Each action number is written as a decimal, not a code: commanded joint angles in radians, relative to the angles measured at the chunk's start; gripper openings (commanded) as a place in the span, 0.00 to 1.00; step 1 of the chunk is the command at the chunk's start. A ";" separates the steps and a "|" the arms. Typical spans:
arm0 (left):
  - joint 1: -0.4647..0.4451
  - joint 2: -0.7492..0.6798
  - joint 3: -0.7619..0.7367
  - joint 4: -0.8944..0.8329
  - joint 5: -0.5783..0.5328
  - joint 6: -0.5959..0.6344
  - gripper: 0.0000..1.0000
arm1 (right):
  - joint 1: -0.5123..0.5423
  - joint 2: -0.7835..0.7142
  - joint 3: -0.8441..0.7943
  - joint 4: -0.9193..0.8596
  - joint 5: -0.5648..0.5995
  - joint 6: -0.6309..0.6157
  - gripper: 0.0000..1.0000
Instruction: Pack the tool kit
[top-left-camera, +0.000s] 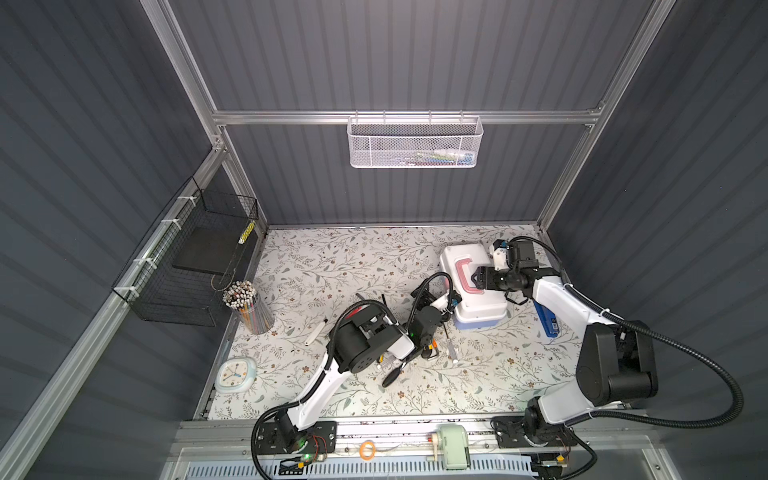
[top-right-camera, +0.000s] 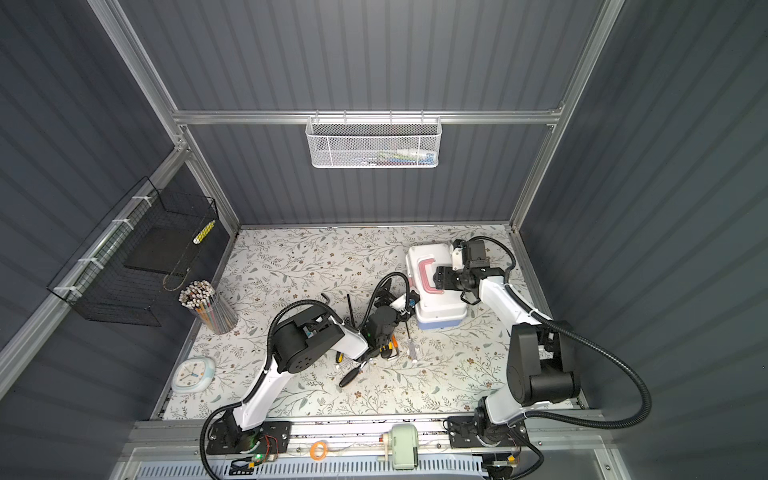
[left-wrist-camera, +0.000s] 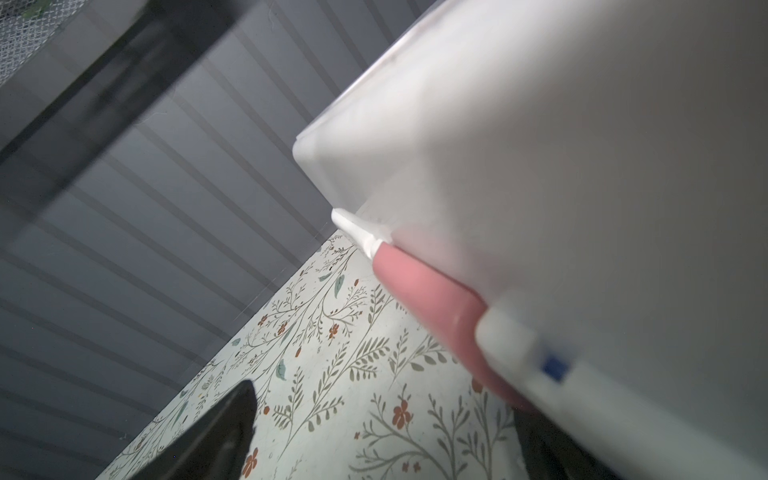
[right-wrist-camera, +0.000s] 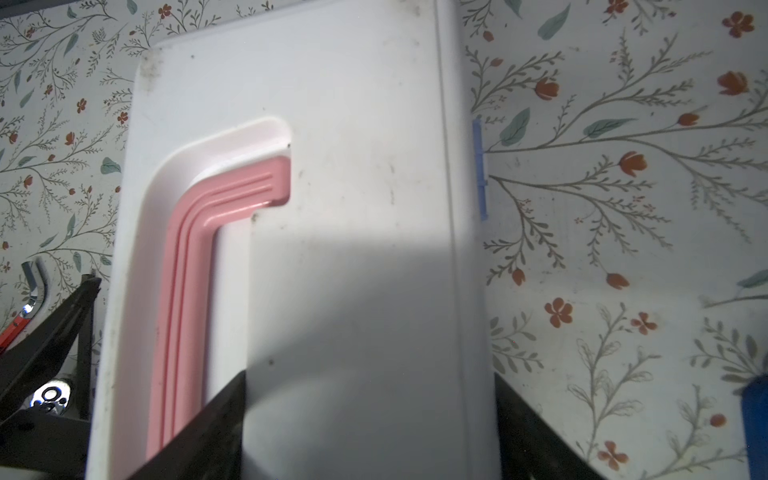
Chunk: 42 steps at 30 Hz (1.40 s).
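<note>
- The kit stands shut on the surface. It is directly under my right pincer and just ahead of my left pincer.
- Right pincer: the jaws are wide and most likely grip the lid. They straddle the lid between the folded handle and the lid's far edge. I read this as bracing the kit so it won't slide, but I cannot tell whether the fingers actually press down.
- Left pincer: the jaws are wide and hold nothing, with the pink latch close in front. I judge it sits there to work the latch, since the lid must lift before anything goes in.
- Loose tools lie behind and beside the left pincer, among them a ratchet and a screwdriver. A blue knife lies behind the right pincer, beside its forearm.
- Edges: the latch faces the left pincer, so I take the hinge to be on the right pincer's side. A swinging lid would then need that arm out of its path. The back wall is near, just beyond the kit.
- Room: between the two pincers there is only the kit itself, so it is tight. The broad bare stretch of surface lies past the left pincer, away from the kit. I would back off that way.
</note>
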 joint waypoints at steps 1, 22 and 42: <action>-0.005 0.021 0.047 0.109 -0.049 0.018 0.97 | 0.025 0.067 -0.049 -0.225 0.000 -0.087 0.38; -0.006 -0.026 -0.004 0.162 -0.139 0.022 0.95 | 0.029 0.072 -0.048 -0.249 0.058 -0.079 0.36; -0.039 -0.074 -0.062 0.154 -0.200 0.083 1.00 | 0.026 0.092 -0.022 -0.221 0.002 -0.049 0.39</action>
